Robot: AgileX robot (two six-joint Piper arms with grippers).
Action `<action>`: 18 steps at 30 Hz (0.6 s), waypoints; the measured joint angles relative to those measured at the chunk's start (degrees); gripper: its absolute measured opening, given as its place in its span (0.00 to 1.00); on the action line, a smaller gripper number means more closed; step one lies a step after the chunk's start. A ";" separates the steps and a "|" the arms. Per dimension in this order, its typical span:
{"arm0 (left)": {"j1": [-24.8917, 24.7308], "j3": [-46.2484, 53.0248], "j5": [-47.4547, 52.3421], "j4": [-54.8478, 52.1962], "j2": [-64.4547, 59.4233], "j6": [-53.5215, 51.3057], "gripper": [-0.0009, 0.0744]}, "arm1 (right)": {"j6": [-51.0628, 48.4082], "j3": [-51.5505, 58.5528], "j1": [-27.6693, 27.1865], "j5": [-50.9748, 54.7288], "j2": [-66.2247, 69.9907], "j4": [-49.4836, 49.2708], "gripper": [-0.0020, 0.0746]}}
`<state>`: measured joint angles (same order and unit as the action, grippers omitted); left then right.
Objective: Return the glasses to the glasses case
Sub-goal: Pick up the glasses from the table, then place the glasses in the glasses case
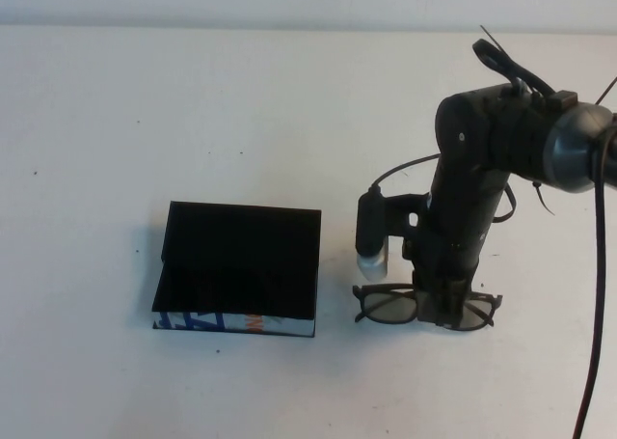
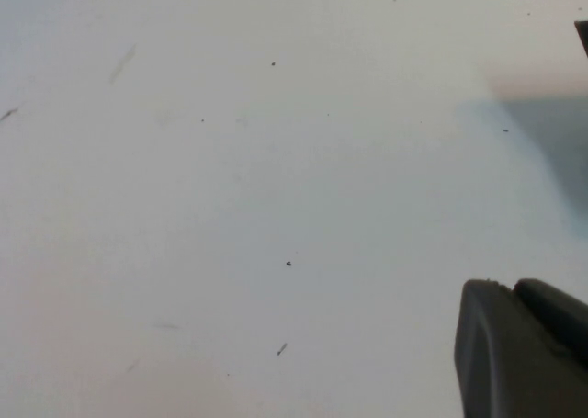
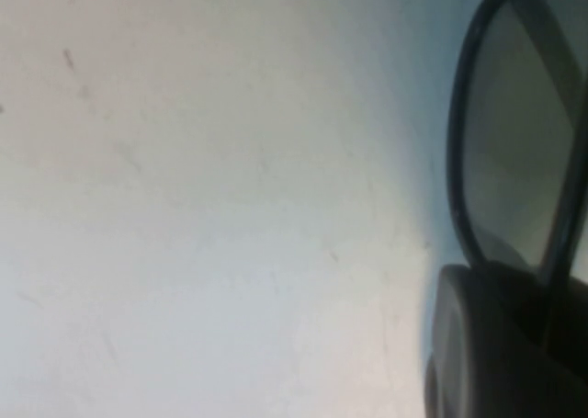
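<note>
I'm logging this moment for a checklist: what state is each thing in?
glasses case: lying on the table, black flap lid folded open, patterned front edge showing.
glasses: upright on the table beside the case, outside it, not yet returned.
right pincer: lowered onto the middle of the glasses frame; grip unclear.
left pincer: over bare table, away from both, holding nothing visible.

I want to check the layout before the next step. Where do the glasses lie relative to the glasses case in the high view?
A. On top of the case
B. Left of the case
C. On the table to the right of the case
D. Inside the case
C: the glasses rest on the table right of the glasses case, under the right hand; the left hand is elsewhere.
</note>
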<state>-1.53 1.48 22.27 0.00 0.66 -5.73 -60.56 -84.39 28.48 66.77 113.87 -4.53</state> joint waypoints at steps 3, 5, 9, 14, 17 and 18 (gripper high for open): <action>0.00 0.00 0.00 0.00 0.00 0.00 0.01 | 2.63 -0.12 1.35 1.52 -2.23 0.22 0.11; 0.00 0.00 0.00 0.00 0.00 0.00 0.01 | 4.33 -1.05 3.01 2.03 -3.95 0.22 0.11; 0.00 0.00 0.00 0.00 0.00 0.00 0.01 | 6.32 -6.61 7.32 2.87 -5.18 -1.94 0.11; 0.00 0.00 0.00 0.00 0.00 0.00 0.01 | 8.20 -16.17 12.34 3.12 -1.19 -3.07 0.11; 0.00 0.00 0.00 0.00 0.00 0.00 0.01 | 8.75 -21.85 14.64 3.32 3.25 -3.07 0.11; 0.00 0.00 0.00 0.00 0.00 0.00 0.01 | 9.40 -23.78 15.12 3.32 4.99 -2.95 0.11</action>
<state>-1.53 1.48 22.27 0.00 0.66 -5.73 -51.16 -108.17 43.61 70.09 118.86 -7.48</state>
